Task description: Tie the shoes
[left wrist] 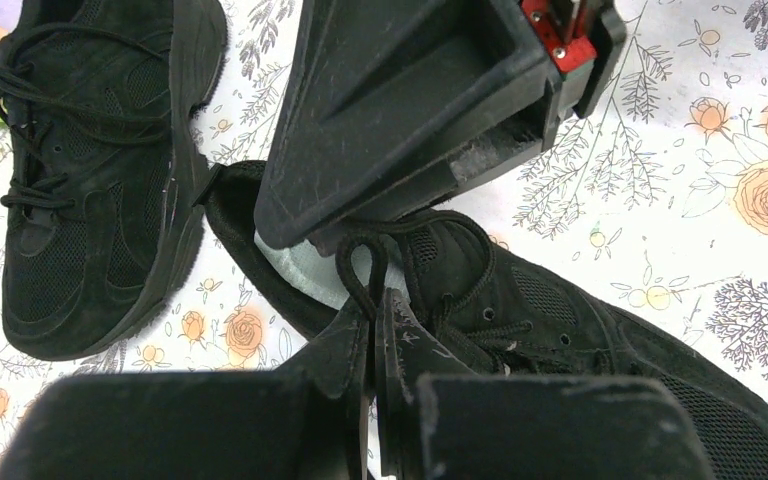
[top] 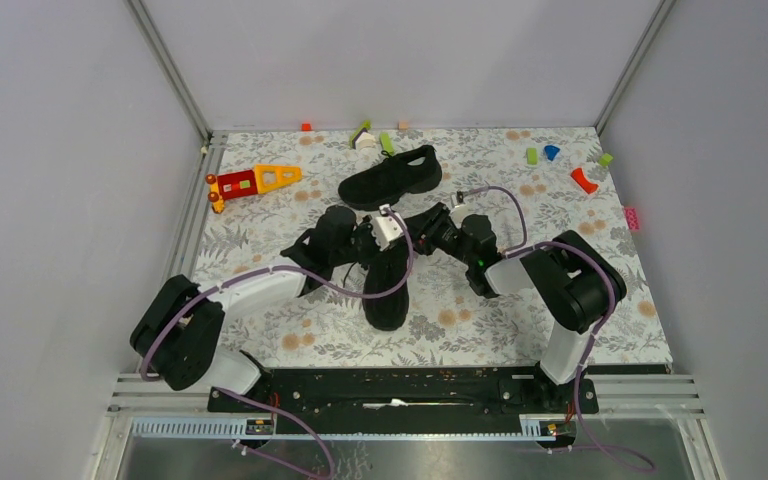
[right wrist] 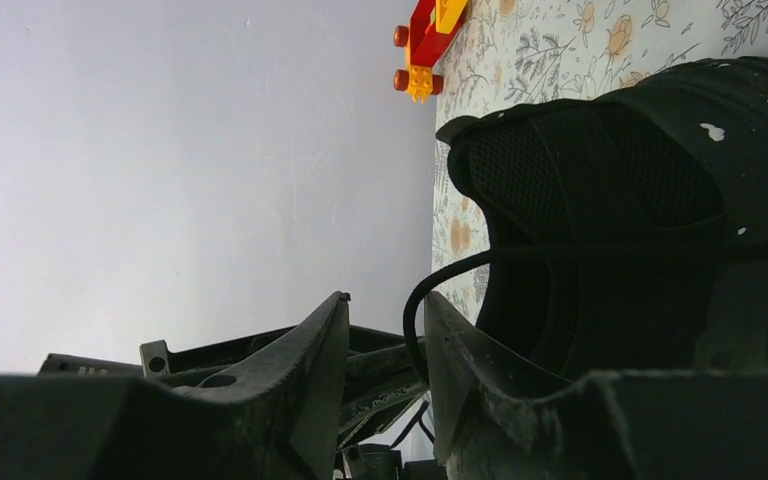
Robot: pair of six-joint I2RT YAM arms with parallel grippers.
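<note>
Shoes: two, both black, on the floral table (top: 580, 280). The far shoe (top: 392, 175) lies apart, beyond my grippers. The near shoe (top: 385, 295) sits mid-table under both of them.

Grippers: two. On my left gripper (left wrist: 373, 318) the fingers are pressed almost together, pinching one lace loop (left wrist: 363, 262) above the near shoe's tongue. On my right gripper (right wrist: 385, 335) the fingers stand a narrow gap apart, with a lace strand (right wrist: 440, 270) running through the gap, not clamped.

Also one red-yellow-orange toy (top: 253, 180), far left.
</note>
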